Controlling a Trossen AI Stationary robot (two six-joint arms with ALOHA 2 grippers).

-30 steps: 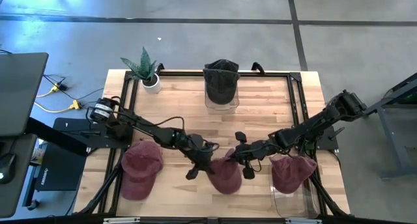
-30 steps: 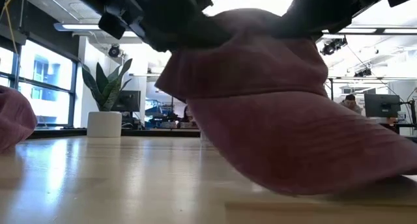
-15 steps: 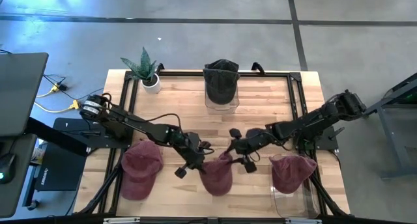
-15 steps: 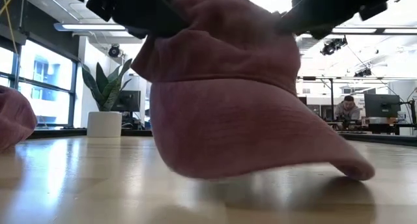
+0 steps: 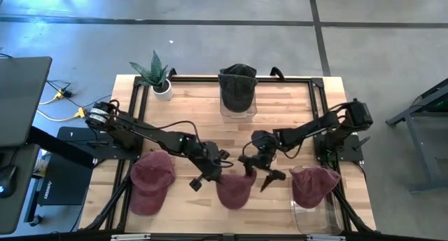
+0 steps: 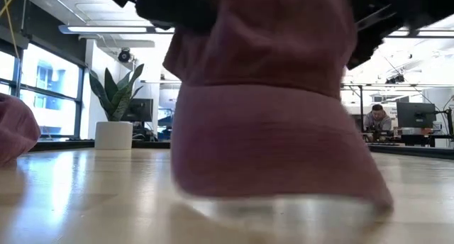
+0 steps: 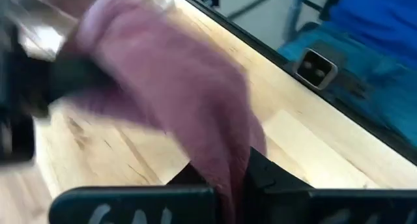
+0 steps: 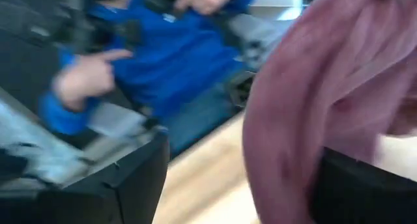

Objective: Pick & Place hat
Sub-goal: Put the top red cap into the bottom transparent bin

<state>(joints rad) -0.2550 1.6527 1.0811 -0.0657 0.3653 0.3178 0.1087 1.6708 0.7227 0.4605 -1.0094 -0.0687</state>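
Left arm stretched in from table's left edge, low and nearly flat, elbow bent partway. Left gripper [image 5: 208, 172] at its tip, fingers clamped on fabric. Right arm reaching in from right edge, folded at the shoulder, forearm sloping down. Right gripper [image 5: 255, 168] just beside the left one, facing it, fingers spread open.

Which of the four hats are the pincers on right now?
The pink hat at front centre, gripped by the left pincer; the other two pink hats and the dark hat sit untouched.
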